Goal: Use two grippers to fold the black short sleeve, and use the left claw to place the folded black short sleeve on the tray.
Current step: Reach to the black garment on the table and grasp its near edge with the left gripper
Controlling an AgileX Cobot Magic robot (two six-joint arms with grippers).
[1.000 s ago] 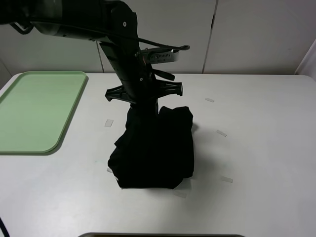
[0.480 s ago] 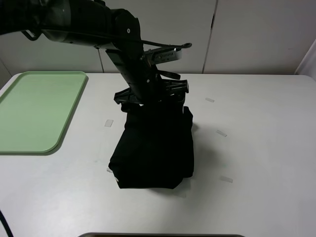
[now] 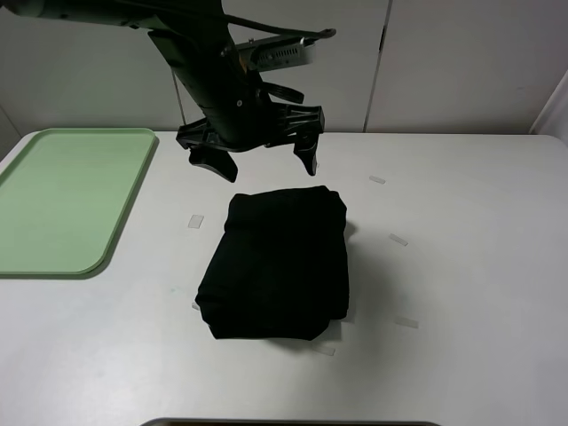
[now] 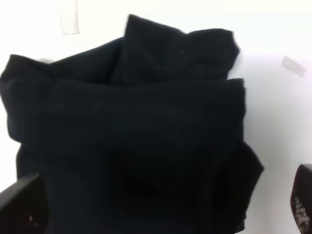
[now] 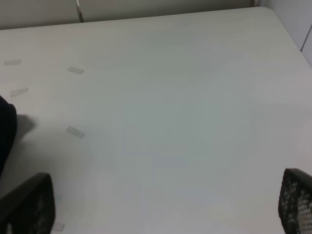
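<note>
The black short sleeve [image 3: 275,266] lies folded in a thick bundle on the white table [image 3: 461,231], right of the tray. My left claw [image 3: 262,167] hangs open well above its far edge, both fingers spread wide and holding nothing. In the left wrist view the shirt [image 4: 131,126] fills the picture, and the left gripper [image 4: 163,209] shows only its two fingertips [image 4: 22,204] at the corners. The mint-green tray [image 3: 62,195] sits at the table's left, apart from the shirt. My right gripper [image 5: 161,204] is open over bare table, with the shirt's edge [image 5: 5,131] at one side.
Small clear tape strips [image 3: 196,221] mark the table around the shirt, with others [image 3: 398,240] on its right. White cabinet doors [image 3: 461,62] stand behind the table. The right arm does not show in the high view.
My left claw has opened, let go of the shirt and risen. The shirt's raised upper part has dropped and now lies flat as a folded bundle.
</note>
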